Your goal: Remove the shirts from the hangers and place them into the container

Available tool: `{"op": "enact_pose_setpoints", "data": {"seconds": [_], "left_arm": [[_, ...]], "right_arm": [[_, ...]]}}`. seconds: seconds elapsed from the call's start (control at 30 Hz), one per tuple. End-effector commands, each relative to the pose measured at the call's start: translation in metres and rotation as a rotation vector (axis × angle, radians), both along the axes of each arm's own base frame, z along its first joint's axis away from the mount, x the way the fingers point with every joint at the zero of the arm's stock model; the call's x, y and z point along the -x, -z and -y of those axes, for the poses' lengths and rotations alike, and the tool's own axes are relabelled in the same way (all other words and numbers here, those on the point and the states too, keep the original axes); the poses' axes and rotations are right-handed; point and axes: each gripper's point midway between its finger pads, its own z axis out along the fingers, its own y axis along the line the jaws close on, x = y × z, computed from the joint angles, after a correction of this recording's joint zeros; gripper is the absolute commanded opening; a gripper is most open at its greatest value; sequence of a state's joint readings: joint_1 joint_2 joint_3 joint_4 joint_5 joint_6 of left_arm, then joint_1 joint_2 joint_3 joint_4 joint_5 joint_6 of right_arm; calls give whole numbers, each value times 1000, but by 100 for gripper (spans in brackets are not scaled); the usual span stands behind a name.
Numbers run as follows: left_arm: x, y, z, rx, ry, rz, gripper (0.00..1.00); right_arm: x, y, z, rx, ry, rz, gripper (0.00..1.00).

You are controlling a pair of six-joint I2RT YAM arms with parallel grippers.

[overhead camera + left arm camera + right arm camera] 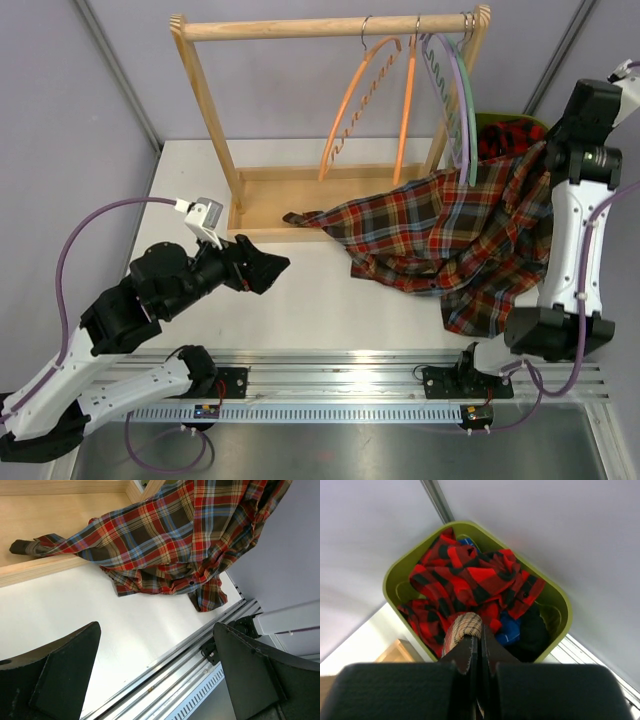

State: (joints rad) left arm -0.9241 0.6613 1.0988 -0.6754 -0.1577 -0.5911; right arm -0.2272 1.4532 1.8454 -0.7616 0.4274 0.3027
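The red-and-black shirt (470, 577) already lies in the green bin (397, 577) and the hangers (342, 110) hang bare, while the tartan shirt (440, 235), clamped in the right tool (479, 642), sprawls across the surface (300, 300) short of the bin, and the left tool (156, 630) gapes empty.

Tartan shirt (440, 235): soft woven cloth. Rack (330, 27): pale smooth wood. Container (395, 580): glossy plastic. Hangers (345, 100): smooth plastic.

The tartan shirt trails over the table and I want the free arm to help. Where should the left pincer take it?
Probably the sleeve cuff, approached from the left, where the open left pincer sits. It is a narrow bunched end of the tartan shirt pointing that way, propped on the wooden tray's front rail.
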Motion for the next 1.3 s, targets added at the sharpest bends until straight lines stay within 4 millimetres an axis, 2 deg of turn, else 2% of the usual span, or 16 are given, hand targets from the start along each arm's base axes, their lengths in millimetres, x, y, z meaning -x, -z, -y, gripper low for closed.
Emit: {"op": "enact_pose_setpoints", "data": {"seconds": [0.0, 0.07, 0.1, 0.17, 0.2, 0.37, 0.63, 0.67, 0.7, 0.83, 0.93, 0.97, 1.03, 1.1, 1.23, 1.27], "left_arm": [[1, -22, 6, 45, 36, 67, 99], [1, -26, 10, 43, 51, 67, 99], [2, -26, 13, 38, 67, 65, 99], [0, -27, 19, 26, 82, 54, 99], [1, -27, 23, 23, 99, 50, 99], [-6, -33, 33, 7, 108, 58, 99], [-13, -35, 43, 12, 102, 40, 99], [-14, -35, 44, 16, 97, 33, 99], [-16, -33, 45, 11, 93, 25, 99], [-19, -31, 45, 19, 78, 8, 99], [-21, -35, 45, 37, 70, 18, 99], [-22, -34, 45, 35, 69, 18, 99], [-24, -35, 47, 37, 67, 18, 99], [-25, -34, 49, 37, 75, 13, 99], [-26, -30, 56, 41, 92, 2, 99], [-26, -29, 57, 45, 95, -2, 99]], "right_arm": [[-9, -70, 5, 39, -45, 151, 0], [-22, -84, 12, 68, -38, 171, 0], [-16, -121, 12, 108, -35, 250, 0], [-28, -140, 15, 145, -46, 290, 0], [-19, -177, 12, 191, -51, 379, 0], [-51, -217, 9, 310, -129, 540, 0], [-38, -322, 4, 466, -91, 1031, 0], [-19, -345, -2, 494, -93, 1116, 0], [-40, -338, 1, 488, -109, 1139, 0], [-49, -342, -1, 502, -131, 1279, 0], [-78, -323, 7, 477, -145, 1298, 0], [-70, -330, 6, 486, -149, 1314, 0], [-99, -307, 17, 469, -153, 1274, 0], [-138, -267, 31, 426, -161, 1136, 0], [-215, -154, 48, 317, -203, 770, 0], [-234, -103, 55, 257, -197, 629, 0]]}}
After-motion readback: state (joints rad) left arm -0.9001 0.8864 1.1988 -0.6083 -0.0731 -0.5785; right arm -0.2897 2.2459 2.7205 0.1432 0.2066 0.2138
